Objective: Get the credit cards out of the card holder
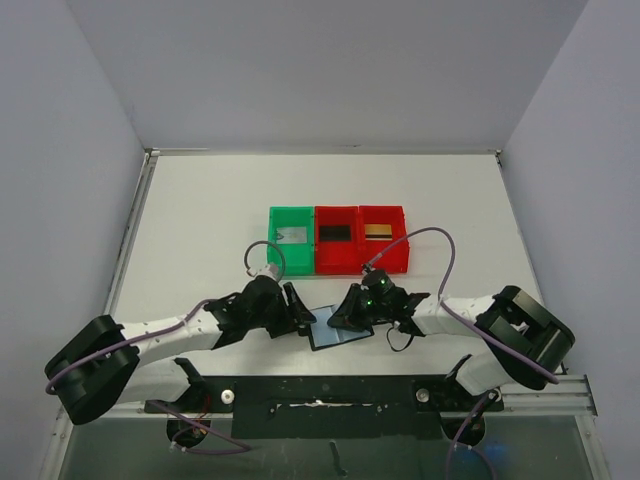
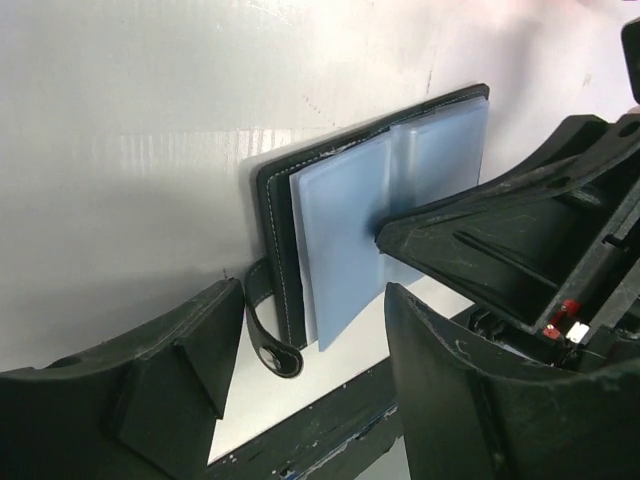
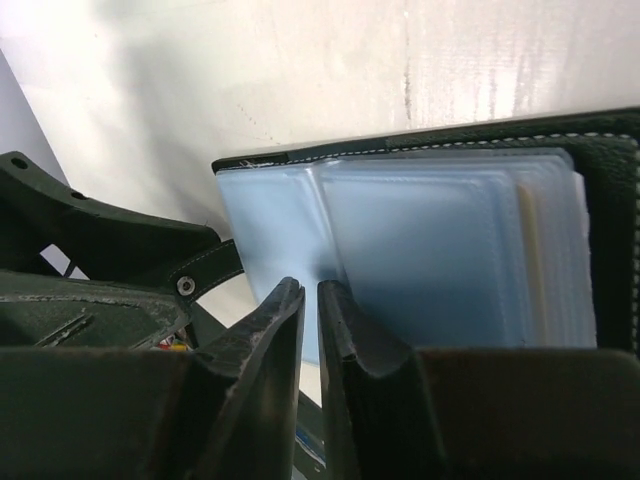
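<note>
The card holder (image 1: 340,329) lies open on the table between my two grippers, its bluish pockets (image 2: 345,235) facing up. Its strap tab (image 2: 268,335) curls toward my left gripper (image 2: 310,350), which stands open and apart from the holder. My right gripper (image 3: 311,292) is closed to a thin slit at the crease of the pockets (image 3: 440,250), pinching a leaf there. A pale cream edge (image 3: 530,262) shows among the leaves. Credit cards lie in the bins: a grey one (image 1: 291,236), a black one (image 1: 335,234) and a gold one (image 1: 378,231).
A green bin (image 1: 273,248) and two red bins (image 1: 338,262) (image 1: 404,250) stand in a row just behind the holder. The table's near edge with its dark rail (image 1: 330,395) runs right in front of both grippers.
</note>
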Available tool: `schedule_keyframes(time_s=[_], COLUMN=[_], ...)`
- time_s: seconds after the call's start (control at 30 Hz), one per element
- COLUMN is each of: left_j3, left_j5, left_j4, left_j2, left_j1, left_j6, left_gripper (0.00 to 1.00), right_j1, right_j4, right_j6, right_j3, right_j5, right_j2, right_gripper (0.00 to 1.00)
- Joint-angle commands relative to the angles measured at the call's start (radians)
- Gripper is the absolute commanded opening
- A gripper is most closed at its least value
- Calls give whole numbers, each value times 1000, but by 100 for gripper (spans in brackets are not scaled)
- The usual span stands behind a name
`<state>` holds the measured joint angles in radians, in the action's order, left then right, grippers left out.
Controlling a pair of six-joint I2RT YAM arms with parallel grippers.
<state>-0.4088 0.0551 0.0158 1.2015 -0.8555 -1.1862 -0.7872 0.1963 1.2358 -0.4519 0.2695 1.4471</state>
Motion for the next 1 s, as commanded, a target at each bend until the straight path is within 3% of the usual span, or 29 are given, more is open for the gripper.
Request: schedule_keyframes(time_s=[0.0, 0.13, 0.33, 0.53, 0.63, 0.83, 0.97], left_j3=[-44, -91, -93, -91, -120, -204, -236], left_j5=[10, -2, 40, 35, -2, -62, -71], left_j4=[76, 21, 81, 90, 20, -100, -128], left_j2=[67, 130, 205, 242, 254, 282, 297], left_j1=[3, 4, 6, 6, 7, -3, -9], left_j6=[0, 16, 16, 18, 46, 121, 151], left_gripper=[58, 59, 58, 40, 35, 28, 27], right_j1=[-8, -10, -12, -12, -11, 8, 53], right_j4=[0, 0, 2, 13, 2, -187, -344], right_j6=[15, 22, 22, 11, 7, -41, -50], right_j3=[17, 21, 21, 18, 15, -40, -40], right_j5=[-48, -50, -49, -38, -45, -137, -199], right_j2=[-30, -20, -17, -20, -57, -226, -346], right_gripper=[13, 12, 11, 10, 10, 24, 29])
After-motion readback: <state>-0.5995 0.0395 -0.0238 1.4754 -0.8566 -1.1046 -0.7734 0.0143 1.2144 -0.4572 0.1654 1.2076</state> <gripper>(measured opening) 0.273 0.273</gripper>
